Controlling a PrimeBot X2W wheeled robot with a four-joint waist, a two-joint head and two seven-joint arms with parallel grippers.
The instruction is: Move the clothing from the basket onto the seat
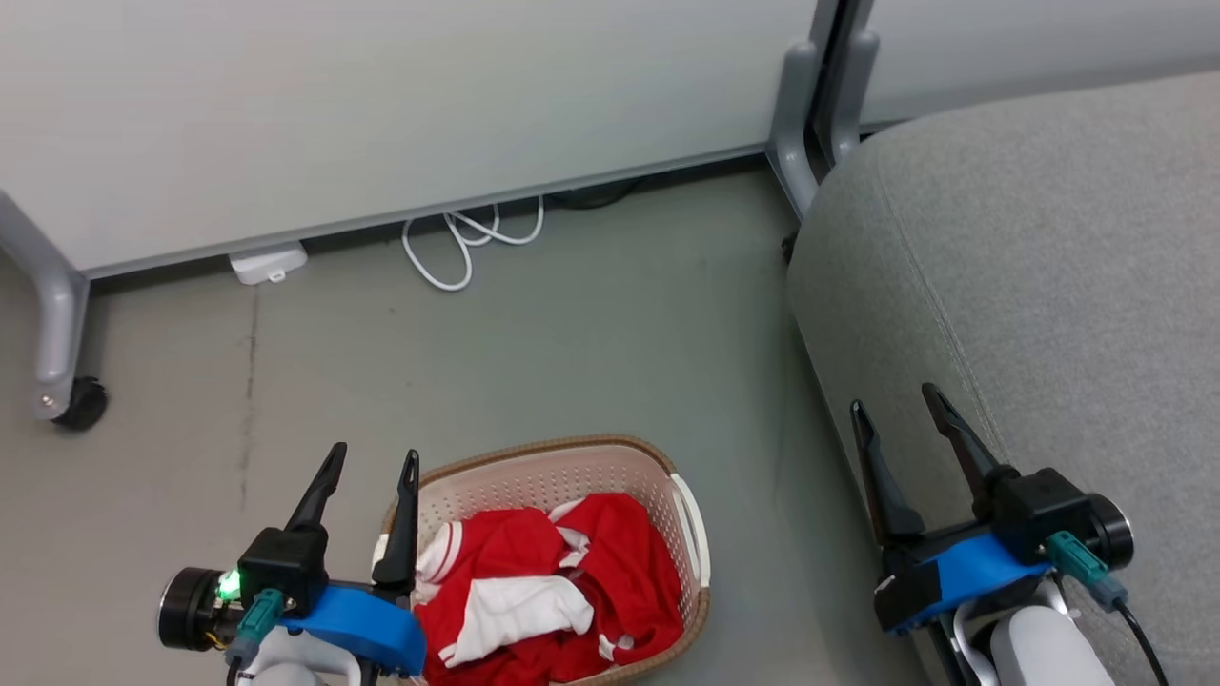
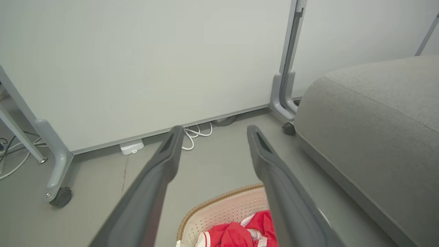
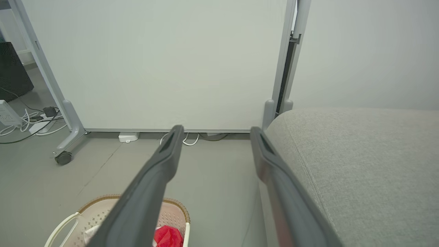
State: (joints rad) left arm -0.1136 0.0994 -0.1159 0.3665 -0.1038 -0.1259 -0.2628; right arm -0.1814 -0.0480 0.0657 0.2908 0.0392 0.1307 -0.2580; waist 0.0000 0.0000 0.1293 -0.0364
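Red clothing with white trim [image 1: 548, 591] lies bunched in the cream basket [image 1: 667, 476] on the floor at the bottom centre of the head view. My left gripper [image 1: 372, 462] hangs open above the basket's left rim, nothing between its fingers. From the left wrist view the basket [image 2: 223, 211] and the clothing [image 2: 240, 233] sit below its fingers [image 2: 164, 161]. The grey seat [image 1: 1039, 248] spreads across the right side. My right gripper [image 1: 896, 405] stands open at the seat's front edge, empty. The right wrist view has the seat [image 3: 360, 164] at the right and the basket [image 3: 171, 212] lower left.
A pale partition wall [image 1: 381, 105] on grey wheeled legs [image 1: 57, 324] closes off the back. A white cable [image 1: 467, 243] and a small white box [image 1: 267, 262] lie at its foot. Bare grey floor [image 1: 591, 343] separates basket, wall and seat.
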